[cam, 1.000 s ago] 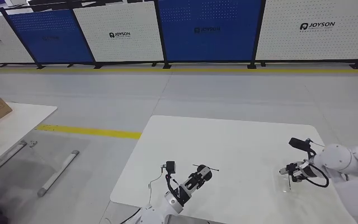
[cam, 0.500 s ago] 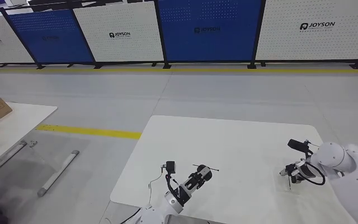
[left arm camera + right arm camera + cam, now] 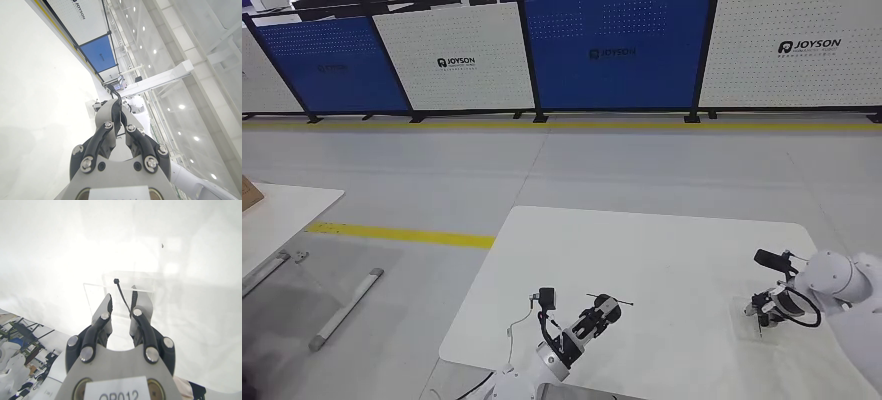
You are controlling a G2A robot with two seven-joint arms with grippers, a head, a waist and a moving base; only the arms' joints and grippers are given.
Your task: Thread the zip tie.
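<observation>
Right pincer [image 3: 121,291] spread apart around the zip tie [image 3: 119,289], which stands in a clear holder [image 3: 94,298] near the table's [image 3: 642,260] right edge, leaning toward one pad; left pincer [image 3: 117,106] clamped on a thin black strip [image 3: 116,94]; risk: an off-centre squeeze bends the tie or tips the holder.

The right gripper [image 3: 121,292] hangs over the white table [image 3: 47,256], fingers spread. Between them lies a black zip tie [image 3: 121,293], its head farthest from the wrist and its strap slanting back to one ribbed pad [image 3: 133,298], over a clear plastic stand [image 3: 95,296].
</observation>
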